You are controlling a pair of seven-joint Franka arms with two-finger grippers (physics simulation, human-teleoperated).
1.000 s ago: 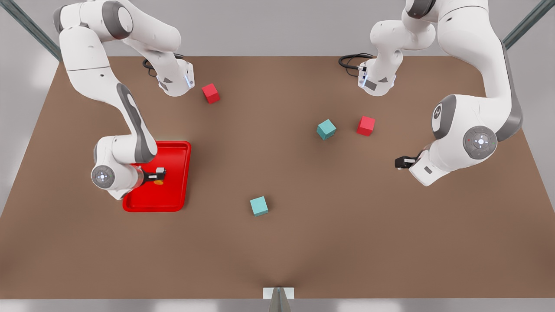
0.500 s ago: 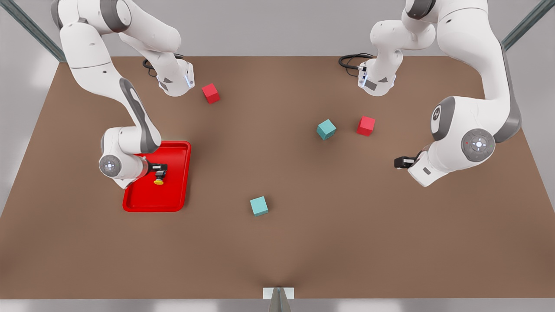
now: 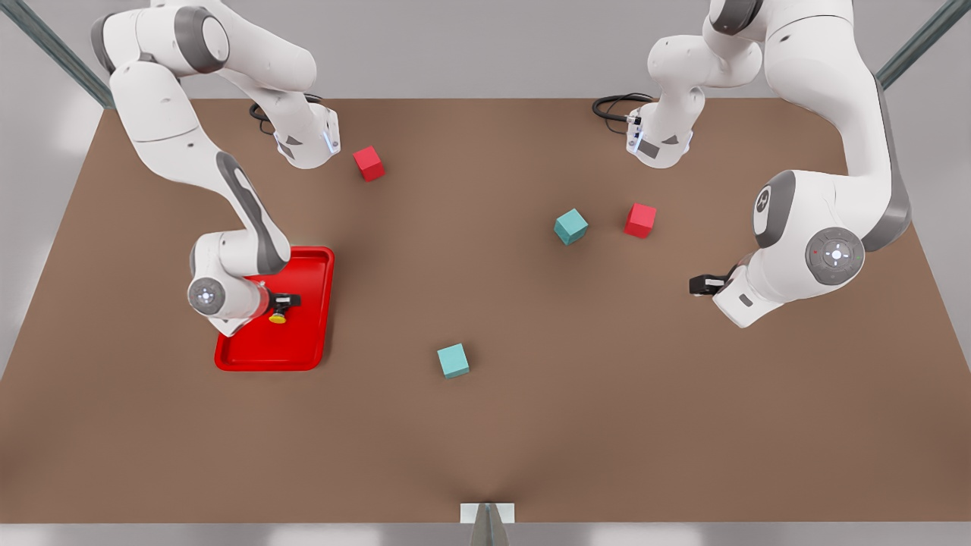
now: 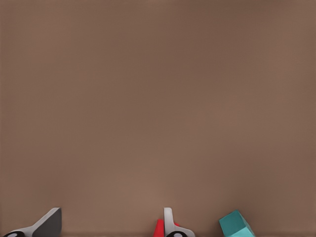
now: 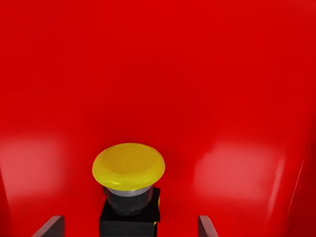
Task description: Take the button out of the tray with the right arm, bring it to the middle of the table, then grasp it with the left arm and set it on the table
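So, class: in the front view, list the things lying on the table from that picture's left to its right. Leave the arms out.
red tray holding the button → red cube → teal cube → teal cube → red cube.

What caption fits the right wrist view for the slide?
Right gripper open, fingers either side of the yellow-capped button, over the red tray.
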